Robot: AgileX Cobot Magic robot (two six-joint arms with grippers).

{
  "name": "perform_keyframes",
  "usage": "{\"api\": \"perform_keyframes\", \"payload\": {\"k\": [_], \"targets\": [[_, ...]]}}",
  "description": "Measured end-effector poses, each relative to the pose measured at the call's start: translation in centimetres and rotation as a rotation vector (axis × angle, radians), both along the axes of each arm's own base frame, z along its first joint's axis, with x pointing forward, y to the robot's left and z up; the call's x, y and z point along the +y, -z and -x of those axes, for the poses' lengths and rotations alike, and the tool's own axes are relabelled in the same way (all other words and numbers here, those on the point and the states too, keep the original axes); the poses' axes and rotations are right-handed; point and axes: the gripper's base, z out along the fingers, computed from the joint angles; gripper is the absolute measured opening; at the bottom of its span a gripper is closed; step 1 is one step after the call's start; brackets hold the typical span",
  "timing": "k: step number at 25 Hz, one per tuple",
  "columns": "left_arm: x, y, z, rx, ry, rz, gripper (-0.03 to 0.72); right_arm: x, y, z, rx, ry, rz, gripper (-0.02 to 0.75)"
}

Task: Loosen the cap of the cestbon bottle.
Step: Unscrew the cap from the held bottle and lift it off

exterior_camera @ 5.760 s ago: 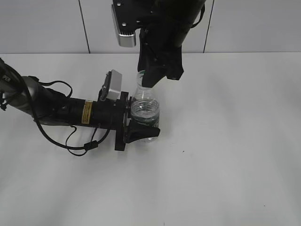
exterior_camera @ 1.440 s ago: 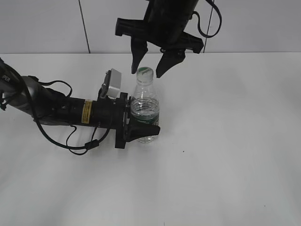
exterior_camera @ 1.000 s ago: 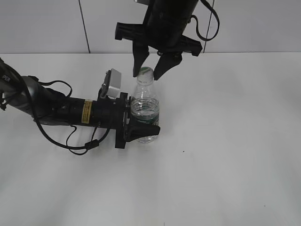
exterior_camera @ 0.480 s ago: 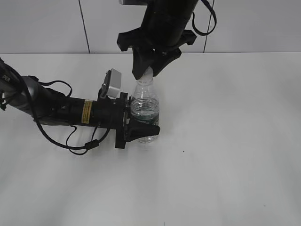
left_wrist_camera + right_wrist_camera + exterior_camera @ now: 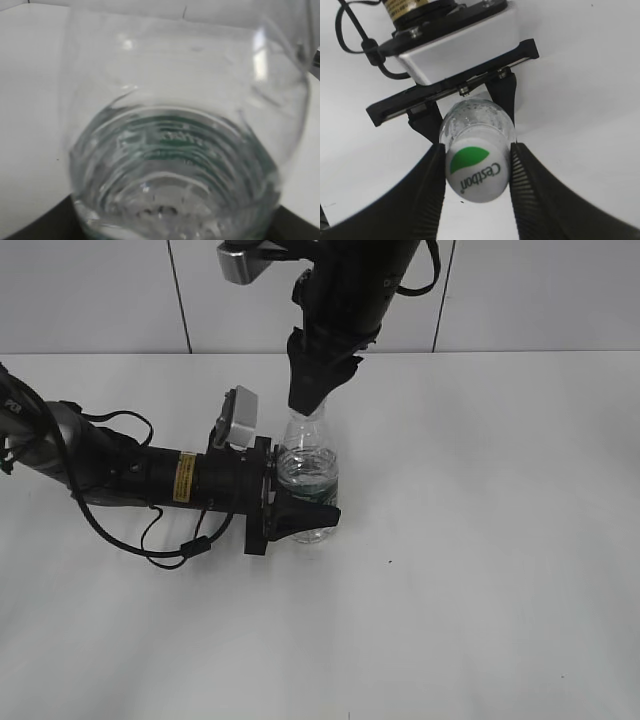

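Observation:
The cestbon bottle (image 5: 307, 472) stands upright on the white table, clear with a dark green label band. My left gripper (image 5: 300, 512) lies low from the left and is shut on its lower body; the bottle (image 5: 175, 150) fills the left wrist view, where the jaws barely show. My right gripper (image 5: 305, 398) hangs down from above and is shut on the cap, which it hides in the exterior view. In the right wrist view the white cap (image 5: 476, 171) with its green patch sits between the two ribbed fingers of that gripper (image 5: 477, 172), both touching its sides.
The white table (image 5: 480, 540) spreads to the right and front of the bottle. A tiled wall (image 5: 100, 290) runs along the back. The left arm's black cables (image 5: 150, 540) loop on the table at the left.
My right gripper came down from open above the cap, closed on it, then turned about the bottle's axis. The left gripper and the bottle stayed put.

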Motion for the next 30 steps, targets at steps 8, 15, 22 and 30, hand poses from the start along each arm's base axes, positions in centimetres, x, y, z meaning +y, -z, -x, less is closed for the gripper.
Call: {"api": "perform_keyframes", "payload": {"k": [8, 15, 22, 30], "targets": [[0.0, 0.0, 0.0, 0.001, 0.001, 0.000, 0.405, 0.0, 0.0, 0.0, -0.111, -0.285, 0.033, 0.301], [0.0, 0.0, 0.0, 0.000, 0.002, -0.001, 0.405, -0.1, 0.0, 0.0, -0.138, -0.359, 0.043, 0.301], [0.0, 0.0, 0.0, 0.000, 0.005, 0.001, 0.405, -0.2, -0.8, 0.4, -0.146, -0.346, 0.030, 0.289], [0.0, 0.0, 0.1, -0.001, 0.008, 0.000, 0.405, -0.5, -2.6, 0.9, -0.164, -0.299, 0.007, 0.286]]}}
